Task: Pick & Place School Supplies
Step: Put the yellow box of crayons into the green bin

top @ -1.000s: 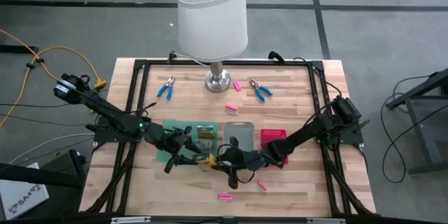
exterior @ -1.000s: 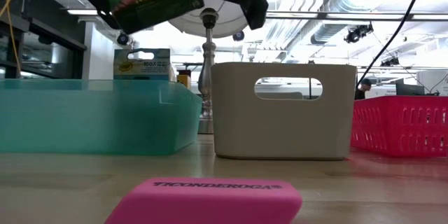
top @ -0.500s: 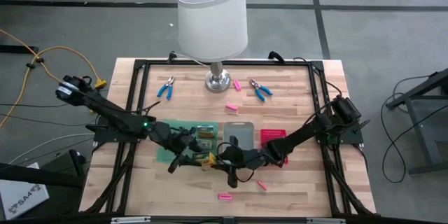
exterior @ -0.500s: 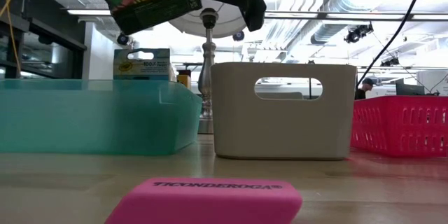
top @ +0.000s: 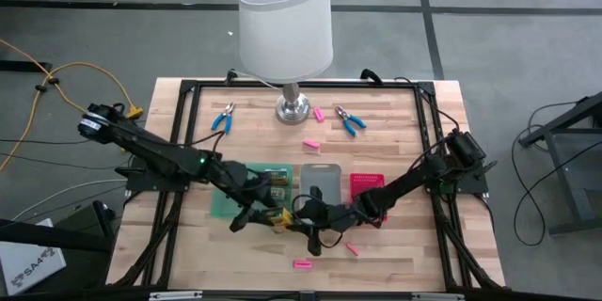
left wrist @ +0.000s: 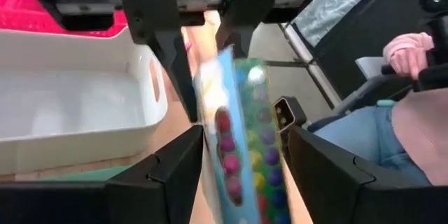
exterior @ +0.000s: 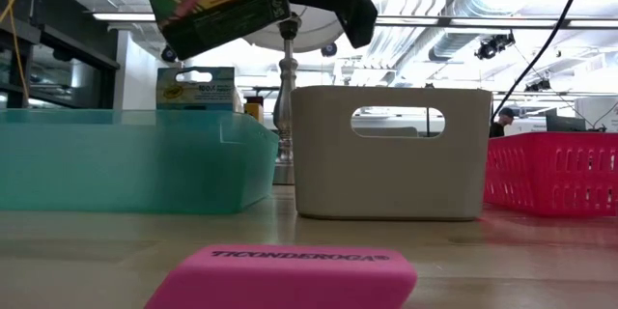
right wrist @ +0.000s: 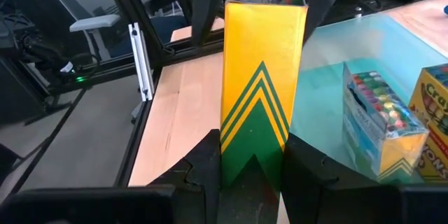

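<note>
From above, the right gripper (top: 285, 217) and left gripper (top: 252, 209) meet over the green tray's (top: 224, 202) front edge around a crayon box (top: 274, 214); at table height that box (exterior: 214, 0) hangs above the tray (exterior: 126, 159), a pink eraser (exterior: 290, 275) in front; left wrist: fingers (left wrist: 171, 171) apart, flanking the box (left wrist: 241, 140); right wrist: fingers (right wrist: 210, 161) clamped on it (right wrist: 262, 77).

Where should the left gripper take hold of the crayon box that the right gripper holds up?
Grip the crayon box at its free end, since the right gripper clamps the other end. Come in from the side facing away from the right gripper. The left gripper is open there, and its fingers straddle the box's flat sides.
</note>
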{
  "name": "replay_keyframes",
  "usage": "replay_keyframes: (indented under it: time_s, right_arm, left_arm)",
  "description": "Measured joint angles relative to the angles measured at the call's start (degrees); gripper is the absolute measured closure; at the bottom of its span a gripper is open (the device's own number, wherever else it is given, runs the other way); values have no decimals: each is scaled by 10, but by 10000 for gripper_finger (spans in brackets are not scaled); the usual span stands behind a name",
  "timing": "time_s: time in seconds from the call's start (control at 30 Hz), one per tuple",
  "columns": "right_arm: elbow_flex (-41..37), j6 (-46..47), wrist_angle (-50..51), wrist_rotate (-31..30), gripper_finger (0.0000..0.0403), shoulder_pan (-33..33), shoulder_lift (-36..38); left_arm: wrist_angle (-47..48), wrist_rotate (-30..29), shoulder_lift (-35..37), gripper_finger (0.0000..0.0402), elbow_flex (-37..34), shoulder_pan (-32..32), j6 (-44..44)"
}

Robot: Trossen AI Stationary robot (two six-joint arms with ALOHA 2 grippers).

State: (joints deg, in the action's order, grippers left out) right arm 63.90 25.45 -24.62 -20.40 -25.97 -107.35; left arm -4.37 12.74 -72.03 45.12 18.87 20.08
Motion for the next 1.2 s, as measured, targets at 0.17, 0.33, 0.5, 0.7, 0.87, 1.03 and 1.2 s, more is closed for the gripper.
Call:
replay_keyframes:
  time_s: [0.17,0.33,0.5,0.7,0.87,1.03,1.2]
  right_arm:
    - [0,0,3,0,302,0,0]
    - [0,-1,2,0,302,0,0]
    - [0,-8,-7,0,302,0,0]
    - [0,-12,-13,-1,302,1,0]
    - [0,-13,-12,0,302,1,0]
    - [0,-13,-8,0,302,1,0]
    - [0,-13,-8,0,302,1,0]
  left_arm:
    - [35,2,0,194,16,-8,-12]
    - [41,5,0,194,16,-9,-11]
    - [37,6,-10,194,16,-9,-9]
    - [41,20,-30,194,16,-10,-7]
    - [35,22,-25,195,16,-11,-6]
    - [20,25,-24,195,16,-11,-2]
    - [19,25,-24,201,16,-11,5]
